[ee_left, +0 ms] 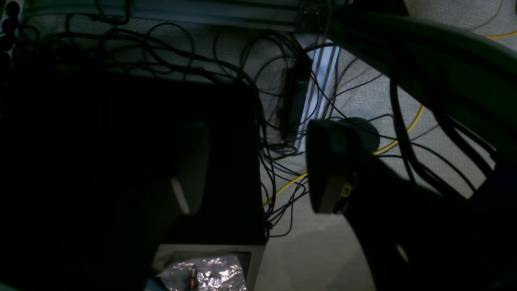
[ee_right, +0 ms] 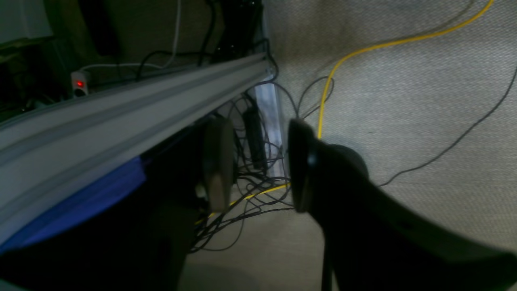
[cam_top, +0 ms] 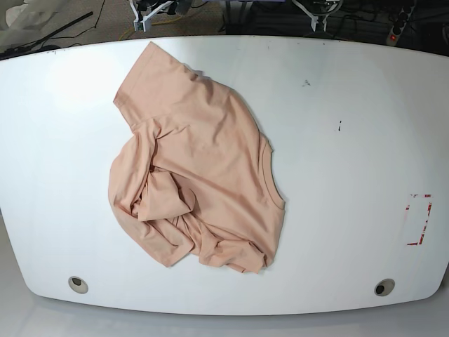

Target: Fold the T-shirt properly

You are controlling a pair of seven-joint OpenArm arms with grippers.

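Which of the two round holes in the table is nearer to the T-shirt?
The hole in the base view's lower-left corner. It lies near the T-shirt hem; the other hole sits far right.

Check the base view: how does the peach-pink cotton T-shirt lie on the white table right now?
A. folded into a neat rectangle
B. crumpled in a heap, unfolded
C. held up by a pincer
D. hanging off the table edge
B: the peach-pink cotton T-shirt lies bunched and creased on the white table, with no pincer near it.

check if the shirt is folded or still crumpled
Crumpled, not folded: the shirt lies in a bunched heap on the table, lower part wrinkled over itself.
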